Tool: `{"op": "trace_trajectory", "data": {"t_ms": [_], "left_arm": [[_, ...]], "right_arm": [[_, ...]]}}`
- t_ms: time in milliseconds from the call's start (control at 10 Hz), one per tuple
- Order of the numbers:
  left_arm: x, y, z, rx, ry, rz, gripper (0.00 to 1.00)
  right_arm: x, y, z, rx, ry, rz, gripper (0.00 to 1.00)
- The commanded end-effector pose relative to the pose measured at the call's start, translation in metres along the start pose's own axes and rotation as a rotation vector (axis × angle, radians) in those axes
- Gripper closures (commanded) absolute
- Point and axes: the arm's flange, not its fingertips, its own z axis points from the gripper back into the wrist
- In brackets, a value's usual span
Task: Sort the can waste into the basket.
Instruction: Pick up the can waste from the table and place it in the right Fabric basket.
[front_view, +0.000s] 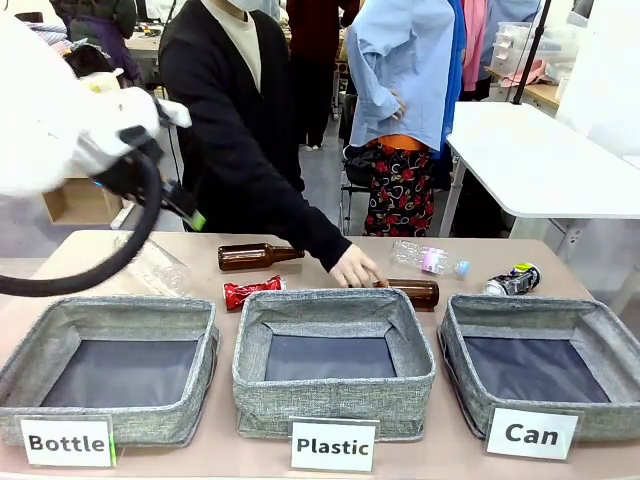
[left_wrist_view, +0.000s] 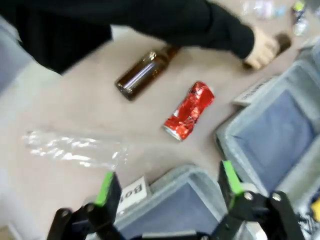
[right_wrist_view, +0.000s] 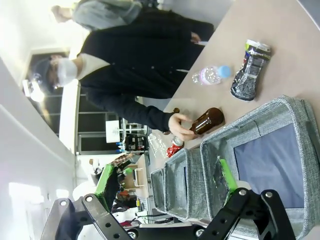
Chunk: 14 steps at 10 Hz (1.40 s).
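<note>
A crushed red can (front_view: 252, 291) lies on the table behind the middle bin and shows again as the red can (left_wrist_view: 189, 110) ahead of my left gripper (left_wrist_view: 167, 182). That gripper is open and empty, high over the left bin, and appears as the left gripper (front_view: 192, 214) at the upper left. A black and silver can (front_view: 513, 281) lies behind the basket (front_view: 455, 335) labelled "Can". My right gripper (right_wrist_view: 167, 177) is open and empty above the basket (right_wrist_view: 260, 125), with the black can (right_wrist_view: 251, 70) beyond it.
The person's hand (front_view: 355, 268) rests on a brown bottle (front_view: 415, 292) behind the "Plastic" bin (front_view: 250, 345). Another brown bottle (front_view: 258, 256) and clear plastic bottles (front_view: 428, 259) (front_view: 155, 265) lie along the far side. The "Bottle" bin (front_view: 30, 345) stands at the left.
</note>
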Motion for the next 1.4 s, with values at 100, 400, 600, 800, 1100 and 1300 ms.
{"op": "trace_trajectory", "data": {"t_ms": [100,400,600,800,1100,1300], "left_arm": [[0.007,-0.001,-0.021,-0.020,0.127,-0.030,0.00],[0.001,-0.013,-0.038,-0.019,0.092,-0.071,0.00],[-0.002,-0.018,-0.039,-0.297,0.087,-0.391,0.00],[-0.034,0.038,0.053,-0.311,-0.065,-0.263,0.00],[-0.133,0.132,0.176,-0.306,-0.210,0.046,0.00],[-0.187,0.186,0.212,-0.353,-0.314,0.216,0.00]], "right_arm": [[0.003,-0.001,-0.001,0.026,-0.015,0.025,0.00],[0.003,-0.001,-0.001,0.026,-0.015,0.025,0.00],[0.003,-0.001,-0.001,0.026,-0.015,0.025,0.00],[0.003,-0.001,-0.001,0.026,-0.015,0.025,0.00],[0.003,-0.001,-0.001,0.026,-0.015,0.025,0.00],[0.003,-0.001,-0.001,0.026,-0.015,0.025,0.00]]}}
